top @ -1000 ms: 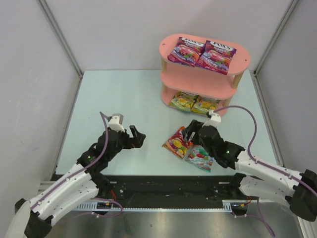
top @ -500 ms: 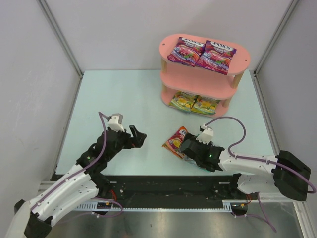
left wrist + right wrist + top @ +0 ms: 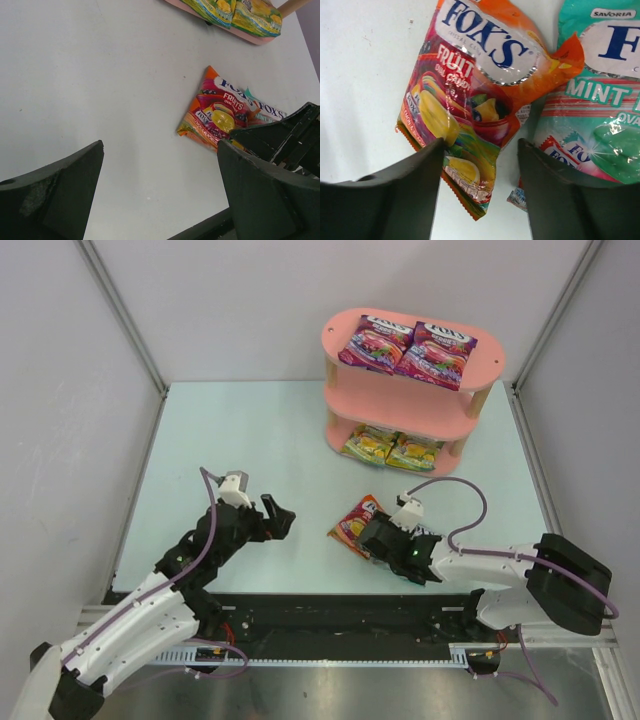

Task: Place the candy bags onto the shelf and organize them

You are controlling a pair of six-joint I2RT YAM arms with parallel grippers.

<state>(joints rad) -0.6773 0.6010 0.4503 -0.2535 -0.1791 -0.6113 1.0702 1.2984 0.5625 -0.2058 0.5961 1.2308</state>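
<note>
The pink shelf (image 3: 335, 340) stands at the far right. Two purple-magenta candy bags (image 3: 377, 343) (image 3: 437, 353) lie on its top board. Two yellow-green bags (image 3: 370, 445) (image 3: 415, 451) lie on its lowest tier. The red-orange bag (image 3: 355, 520) (image 3: 470, 90) lies flat on the table, with its right corner overlapping the teal-white bag's edge. My right gripper (image 3: 375, 538) (image 3: 480, 145) is open, low over the red-orange bag's lower end, with one jaw on each side. My left gripper (image 3: 280, 520) (image 3: 160, 147) is open and empty over bare table to the left of the bags.
The pale table (image 3: 250, 430) is walled in by white panels. A black rail (image 3: 330, 610) runs along its near edge. The right arm's purple cable (image 3: 470, 495) loops above the table between the shelf and the bags.
My right gripper has swung left and down from above the red-orange bag's upper right end towards its lower end, and now hides the teal-white bag in the top view. The left arm has barely moved.
</note>
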